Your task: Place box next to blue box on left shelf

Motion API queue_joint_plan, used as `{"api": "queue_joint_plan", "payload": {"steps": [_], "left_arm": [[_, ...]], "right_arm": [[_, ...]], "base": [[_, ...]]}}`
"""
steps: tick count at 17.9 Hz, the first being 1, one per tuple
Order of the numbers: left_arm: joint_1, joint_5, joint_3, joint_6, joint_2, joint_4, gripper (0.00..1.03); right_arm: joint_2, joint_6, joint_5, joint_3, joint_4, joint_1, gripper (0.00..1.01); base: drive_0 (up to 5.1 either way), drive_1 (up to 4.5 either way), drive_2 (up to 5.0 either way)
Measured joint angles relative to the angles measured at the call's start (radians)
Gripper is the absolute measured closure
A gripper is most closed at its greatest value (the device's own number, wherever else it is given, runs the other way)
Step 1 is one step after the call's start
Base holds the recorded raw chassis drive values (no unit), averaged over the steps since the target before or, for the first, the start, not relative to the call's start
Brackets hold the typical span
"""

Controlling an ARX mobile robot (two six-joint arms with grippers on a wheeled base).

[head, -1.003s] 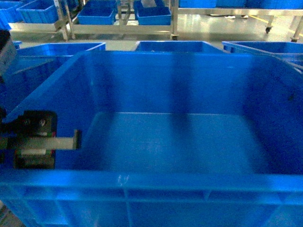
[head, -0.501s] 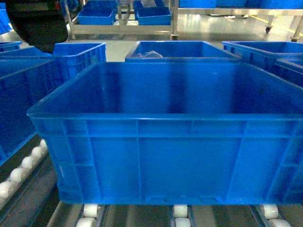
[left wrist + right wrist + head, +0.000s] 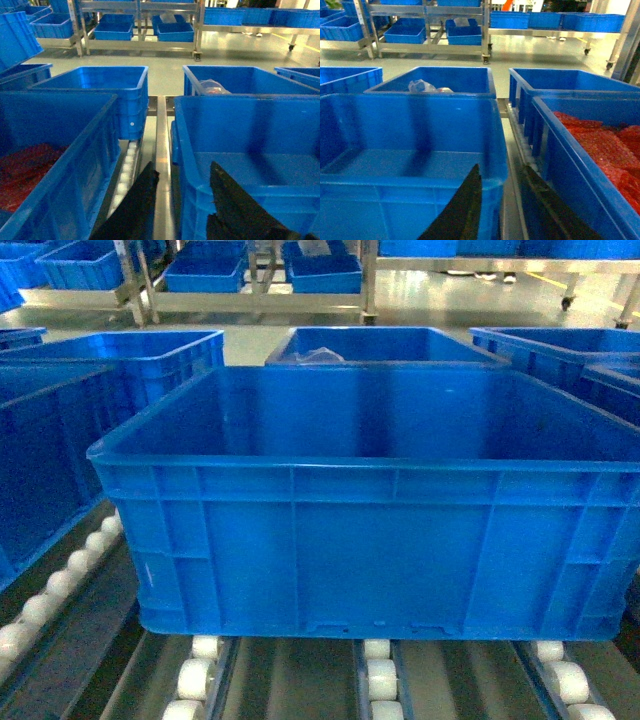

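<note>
The box [image 3: 360, 540] is a large empty bright blue crate. It rests on the white rollers of the left shelf [image 3: 380, 680], beside a neighbouring blue box [image 3: 45, 450] on its left. A narrow rail gap separates the two. My left gripper [image 3: 183, 167] is open. One of its fingers is outside the box's [image 3: 250, 145] left wall and the other is over its inside. My right gripper [image 3: 501, 169] is open, astride the box's [image 3: 410, 150] right wall. Neither gripper shows in the head view.
The left neighbour [image 3: 55, 150] holds red material, and so does a crate [image 3: 600, 145] on the right. Further crates [image 3: 385, 345] stand behind on the rollers. One of them holds a clear bag [image 3: 422, 86]. Metal racks with blue bins [image 3: 210, 275] line the far floor.
A second ago the box hung close to the camera with a gripper at its left wall. It now sits on the rollers, lower and farther off. The dark arm at top left has gone.
</note>
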Motion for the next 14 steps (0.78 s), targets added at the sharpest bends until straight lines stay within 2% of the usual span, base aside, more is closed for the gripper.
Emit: {"api": "queue_joint_plan", "payload": {"steps": [2,3,5,6,7,8,11,12,13,14], "left_arm": [[0.078,0.072,-0.068,0.000,-0.101,-0.026,0.96],[0.108,0.100,-0.093,0.001,-0.143,-0.043,1.01],[0.131,0.126,-0.114,0.001,-0.179,-0.059,1.01],[0.155,0.151,-0.134,0.001,-0.218,-0.081,1.01],[0.177,0.175,-0.150,0.001,-0.257,-0.102,1.01],[0.193,0.187,-0.163,0.001,-0.291,-0.122,1.01],[0.231,0.228,-0.188,0.001,-0.369,-0.176,1.01],[0.283,0.296,-0.195,0.002,-0.397,-0.200,1.01],[0.327,0.322,-0.202,0.003,-0.422,-0.218,1.01],[0.338,0.314,-0.204,0.003,-0.445,-0.230,1.01]], "right_arm": [[-0.089,-0.005,-0.032,-0.057,-0.027,-0.042,0.96],[-0.126,-0.010,-0.052,-0.080,-0.048,-0.053,0.99],[-0.159,-0.010,-0.065,-0.097,-0.066,-0.068,0.99],[-0.200,-0.010,-0.084,-0.112,-0.087,-0.090,0.99],[-0.246,-0.011,-0.157,-0.129,-0.116,-0.162,0.99],[-0.274,-0.010,-0.155,-0.139,-0.132,-0.177,0.99],[-0.349,-0.011,-0.165,-0.159,-0.187,-0.169,0.99],[-0.375,-0.011,-0.165,-0.164,-0.207,-0.169,0.99],[-0.383,-0.011,-0.166,-0.186,-0.161,-0.169,0.99],[-0.396,-0.010,-0.164,-0.194,-0.188,-0.169,0.99]], "base": [[0.0,0.00,0.0],[0.0,0.00,0.0],[0.0,0.00,0.0],[0.0,0.00,0.0],[0.0,0.00,0.0],[0.0,0.00,0.0],[0.0,0.00,0.0],[0.0,0.00,0.0],[0.0,0.00,0.0],[0.0,0.00,0.0]]}}
